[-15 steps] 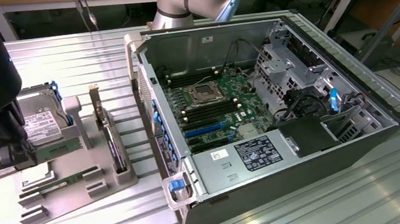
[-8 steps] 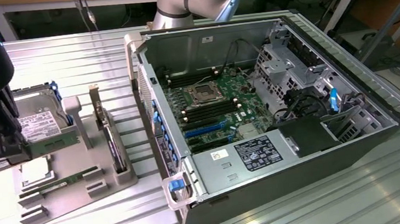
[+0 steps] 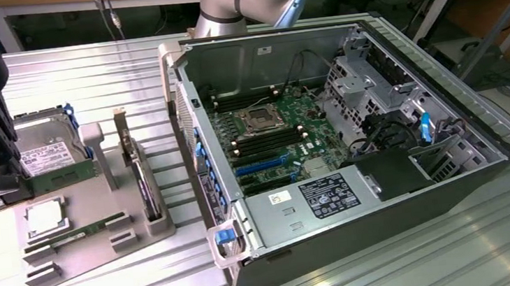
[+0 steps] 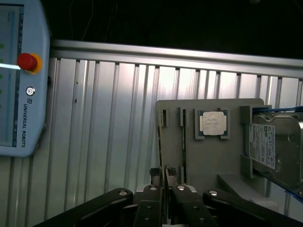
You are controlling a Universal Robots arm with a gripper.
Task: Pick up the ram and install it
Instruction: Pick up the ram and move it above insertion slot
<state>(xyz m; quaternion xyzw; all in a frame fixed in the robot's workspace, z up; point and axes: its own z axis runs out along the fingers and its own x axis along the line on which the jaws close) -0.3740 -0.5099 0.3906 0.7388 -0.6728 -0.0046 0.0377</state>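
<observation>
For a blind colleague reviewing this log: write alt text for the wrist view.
The gripper hangs over the edge of a grey parts tray on a ribbed metal table. The tray holds a square silver processor and a hard drive; a teach pendant lies nearby.

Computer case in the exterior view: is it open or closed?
Open. The computer case has no side panel on it, and the motherboard with its processor socket is plainly exposed inside.
</observation>
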